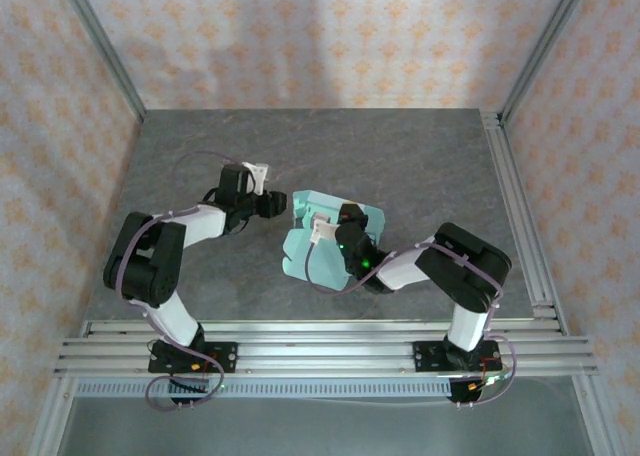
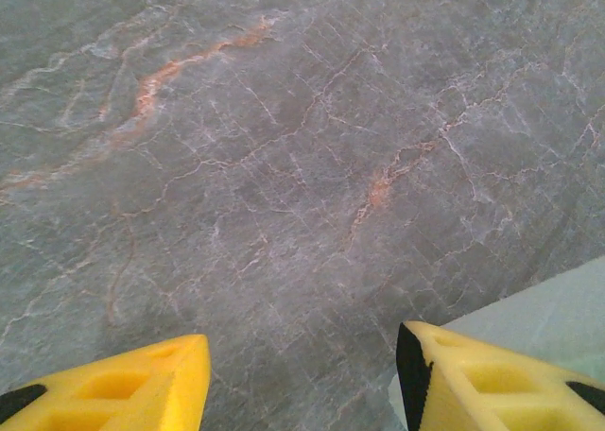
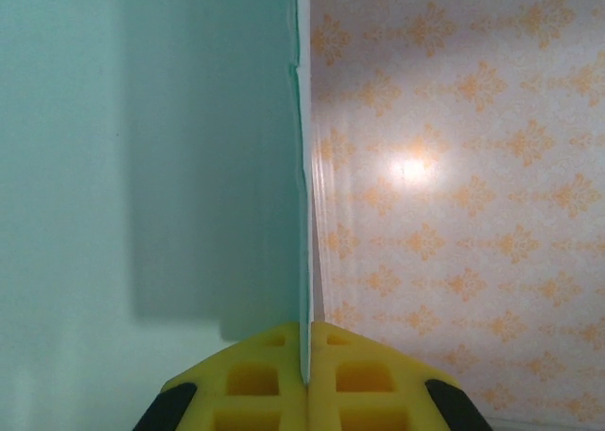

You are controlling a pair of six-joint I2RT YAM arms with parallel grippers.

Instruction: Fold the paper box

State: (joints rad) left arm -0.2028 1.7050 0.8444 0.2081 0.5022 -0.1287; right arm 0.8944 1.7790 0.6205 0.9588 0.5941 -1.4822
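**Mint card pinched at mid-desk, room to spare on all sides**

The paper box [image 1: 297,248] sits at the middle of the grey desk [image 1: 400,146], well clear of the near rails [image 1: 320,341] and the patterned walls [image 1: 330,36]. Bare stone lies open behind it and to either side. Its long axis appears to slant from far-left to near-right. The right fingers [image 3: 255,384] are clamped on one panel's edge, that panel standing upright. The left fingers [image 2: 142,384] stand apart over bare desk, gripping nothing, one just beside the card's left edge.
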